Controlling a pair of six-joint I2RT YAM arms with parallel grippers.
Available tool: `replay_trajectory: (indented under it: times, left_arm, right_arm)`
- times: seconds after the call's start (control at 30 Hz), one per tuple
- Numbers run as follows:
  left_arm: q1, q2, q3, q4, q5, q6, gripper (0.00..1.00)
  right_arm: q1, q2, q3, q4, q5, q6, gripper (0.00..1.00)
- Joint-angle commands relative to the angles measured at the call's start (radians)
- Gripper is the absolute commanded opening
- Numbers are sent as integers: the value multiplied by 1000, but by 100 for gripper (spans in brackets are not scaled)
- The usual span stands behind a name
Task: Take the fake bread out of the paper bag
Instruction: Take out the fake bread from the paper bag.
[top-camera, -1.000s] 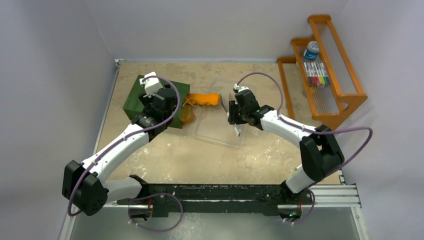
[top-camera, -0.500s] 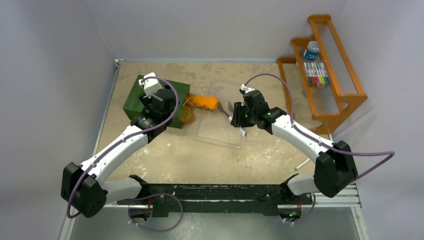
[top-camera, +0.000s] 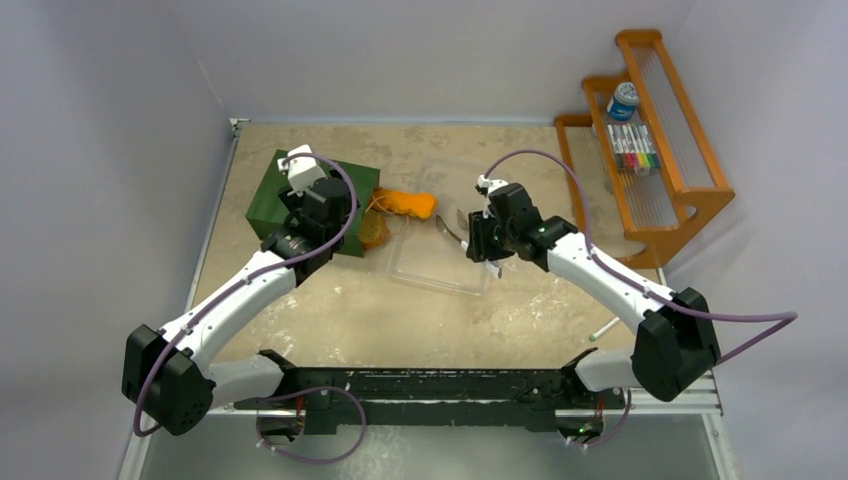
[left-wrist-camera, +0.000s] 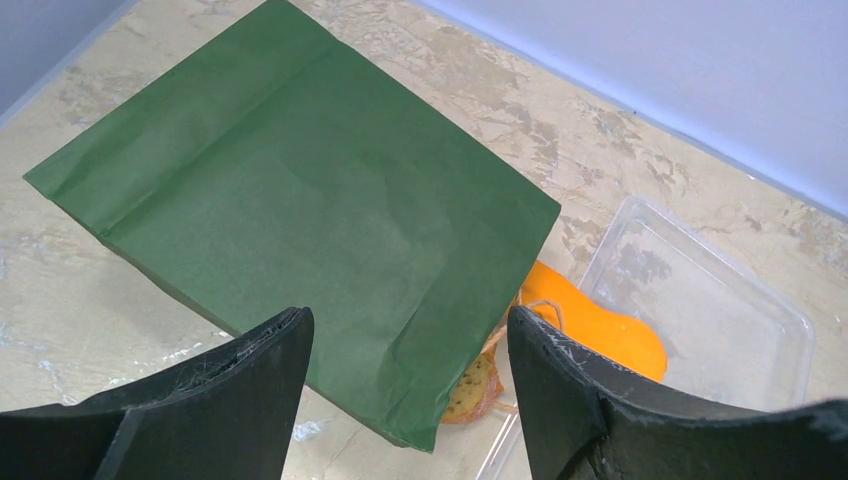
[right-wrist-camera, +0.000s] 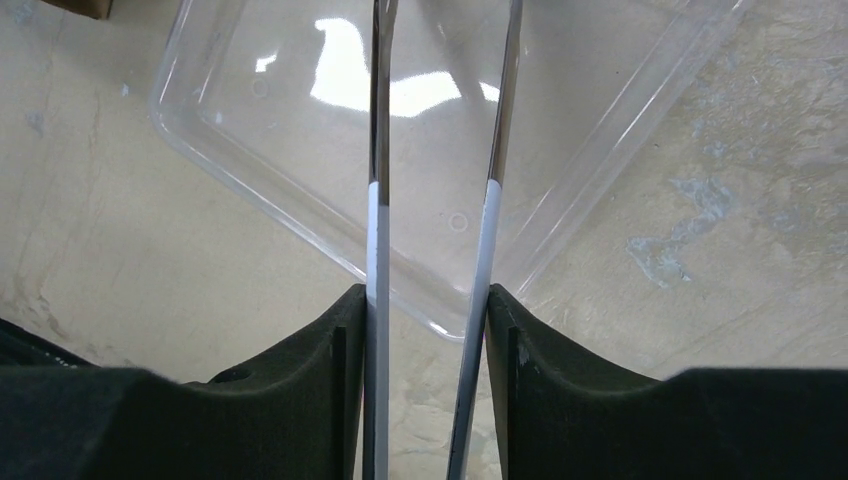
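The dark green paper bag (top-camera: 285, 195) (left-wrist-camera: 300, 200) lies flat at the back left, mouth facing right. At that mouth an orange piece of fake bread (top-camera: 408, 203) (left-wrist-camera: 605, 335) and a tan crusted slice (top-camera: 375, 232) (left-wrist-camera: 472, 392) lie among the string handles. My left gripper (top-camera: 322, 210) (left-wrist-camera: 405, 320) hovers open above the bag's mouth edge, holding nothing. Over the clear tray's (top-camera: 440, 272) (right-wrist-camera: 300, 215) right side, my right gripper (top-camera: 482, 242) (right-wrist-camera: 428, 295) is shut on the metal tongs (top-camera: 452, 224) (right-wrist-camera: 378, 150). The tongs' tips point toward the bread and leave the right wrist view at the top.
An orange wooden rack (top-camera: 665, 190) with markers (top-camera: 632, 148) and a blue-lidded can (top-camera: 623, 100) stands at the back right. A small white stick (top-camera: 603, 330) lies near the right arm's base. Walls close in the table at left and back.
My right arm has swung outward and drawn the tongs a little right and nearer, away from the orange bread. The left arm and the bag have stayed put.
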Motion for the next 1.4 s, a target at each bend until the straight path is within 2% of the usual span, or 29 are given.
replay_trajectory:
  times: [0.0, 0.33, 0.7, 1.37]
  left_arm:
    - [9, -18, 9, 23, 5, -23, 70]
    - [9, -18, 7, 18, 6, -45, 70]
    - [9, -20, 12, 7, 6, -46, 69]
    - [9, 5, 18, 23, 13, -24, 69]
  right_arm:
    - [2, -3, 69, -18, -28, -88, 45]
    - [14, 33, 117, -33, -65, -176, 46]
    - [38, 66, 176, -37, -72, -183, 48]
    - [48, 171, 297, -37, 28, -194, 52]
